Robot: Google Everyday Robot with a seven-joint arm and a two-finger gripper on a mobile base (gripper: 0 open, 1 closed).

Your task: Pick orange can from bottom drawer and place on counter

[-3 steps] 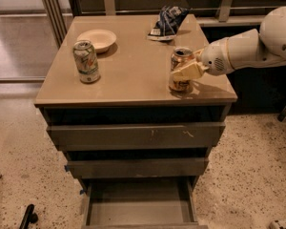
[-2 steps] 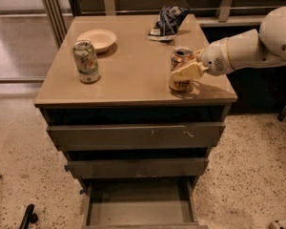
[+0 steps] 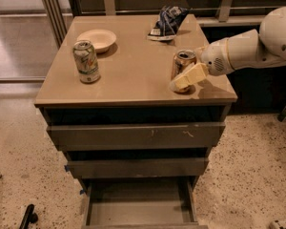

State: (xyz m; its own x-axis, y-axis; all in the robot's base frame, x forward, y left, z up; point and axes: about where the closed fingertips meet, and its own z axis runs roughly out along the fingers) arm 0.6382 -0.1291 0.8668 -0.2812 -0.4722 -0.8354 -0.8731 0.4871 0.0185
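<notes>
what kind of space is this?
Probably an office kitchen or break area: speckled floor, drawer cabinet, bowl and snack bag on the counter. The gripper is at the orange can there.

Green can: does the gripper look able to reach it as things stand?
Probably yes: the gripper is at the orange can on the right of the counter, and only that can stands between it and the green can.

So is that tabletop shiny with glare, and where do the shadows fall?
In the camera view, the counter carries a soft sheen rather than harsh glare; the bowl drops a small shadow to its right; the gripper, at the orange can near the counter's right edge, darkens the surface beside it; the open bottom drawer lies in dim shade.
</notes>
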